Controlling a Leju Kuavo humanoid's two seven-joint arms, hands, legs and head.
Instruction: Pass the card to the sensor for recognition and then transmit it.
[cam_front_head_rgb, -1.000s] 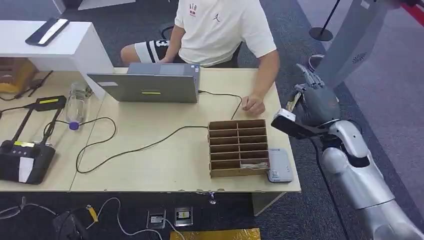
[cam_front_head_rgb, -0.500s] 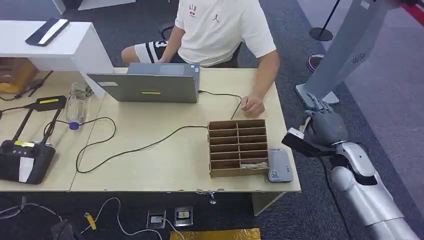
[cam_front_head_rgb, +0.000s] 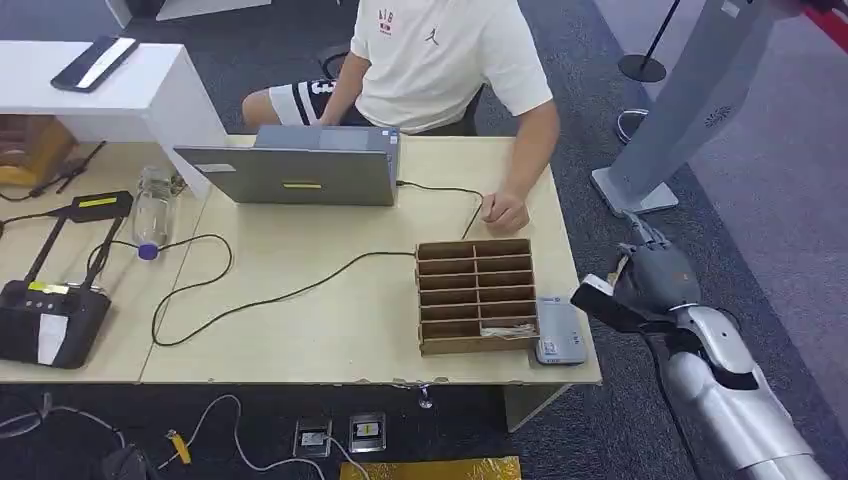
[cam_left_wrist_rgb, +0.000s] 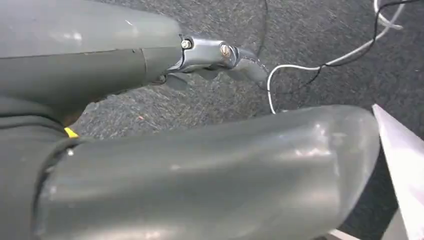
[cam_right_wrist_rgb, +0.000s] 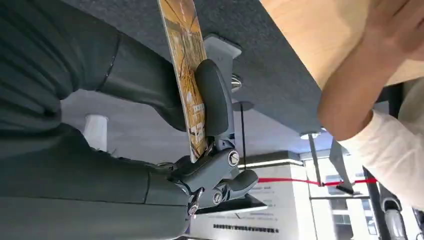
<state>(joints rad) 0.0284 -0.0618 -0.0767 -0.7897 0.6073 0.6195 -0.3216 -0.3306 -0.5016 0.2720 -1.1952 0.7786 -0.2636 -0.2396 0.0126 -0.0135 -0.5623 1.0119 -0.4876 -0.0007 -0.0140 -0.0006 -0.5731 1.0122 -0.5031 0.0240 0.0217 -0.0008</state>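
Observation:
My right hand (cam_front_head_rgb: 655, 280) hangs just off the table's right edge, level with the grey-white card sensor (cam_front_head_rgb: 560, 332) that lies flat at the front right corner. In the right wrist view that hand (cam_right_wrist_rgb: 150, 125) pinches a yellow-orange printed card (cam_right_wrist_rgb: 186, 65) between its thumb and a dark finger (cam_right_wrist_rgb: 214, 102); the card stands edge-on to the camera. My left hand (cam_left_wrist_rgb: 200, 165) hangs over dark carpet, thick thumb in front and one dark finger (cam_left_wrist_rgb: 220, 54) stretched out, with nothing in it.
A wooden compartment box (cam_front_head_rgb: 476, 295) stands left of the sensor. A person sits behind the table (cam_front_head_rgb: 330, 320), one hand (cam_front_head_rgb: 507, 212) resting near the box. A laptop (cam_front_head_rgb: 290, 172), cables, a bottle (cam_front_head_rgb: 152, 208) and a black device (cam_front_head_rgb: 45, 320) lie further left. A grey stand (cam_front_head_rgb: 680, 100) rises at the right.
My right hand has come down and back toward me with the card, from beside the table's far right part to beside the sensor. The person and the table's things have stayed put.

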